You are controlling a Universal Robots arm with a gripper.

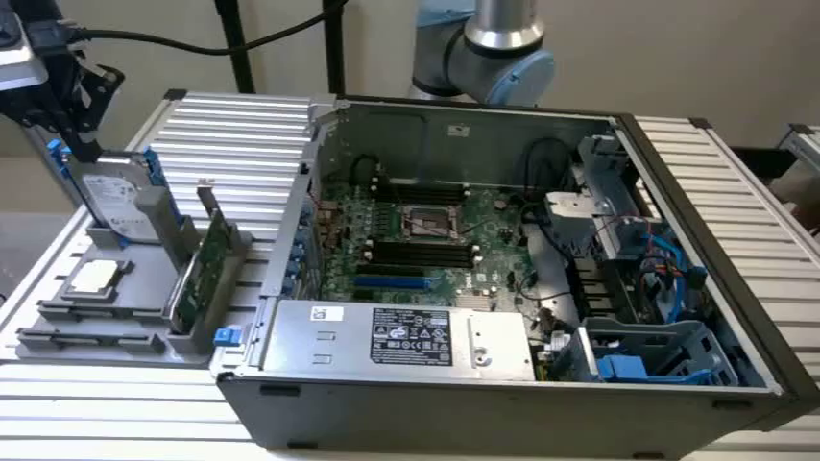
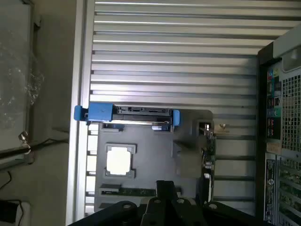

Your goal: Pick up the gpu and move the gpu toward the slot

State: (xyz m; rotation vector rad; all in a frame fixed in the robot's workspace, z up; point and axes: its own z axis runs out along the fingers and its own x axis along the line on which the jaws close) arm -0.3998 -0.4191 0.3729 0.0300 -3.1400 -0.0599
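The gpu (image 1: 202,261), a thin green card, stands on edge in the grey holder tray (image 1: 77,317) at the exterior view's left, its silver bracket pointing up at the far end. In the wrist view the gpu (image 2: 209,157) appears edge-on beside the tray's grey wall. My gripper (image 1: 75,120) hangs high over the tray's far end, above the hard drive (image 1: 113,197) and off to the left of the gpu, touching nothing. The black gripper body (image 2: 164,205) shows in the wrist view. The blue slot (image 1: 391,283) lies on the motherboard inside the open case.
The open computer case (image 1: 717,317) holds the motherboard (image 1: 436,240) and power supply (image 1: 410,336). The tray also holds the blue-railed hard drive (image 2: 134,113), a square silver chip (image 2: 118,160) and a memory stick (image 2: 136,191). Everything rests on the ribbed metal table (image 1: 230,125).
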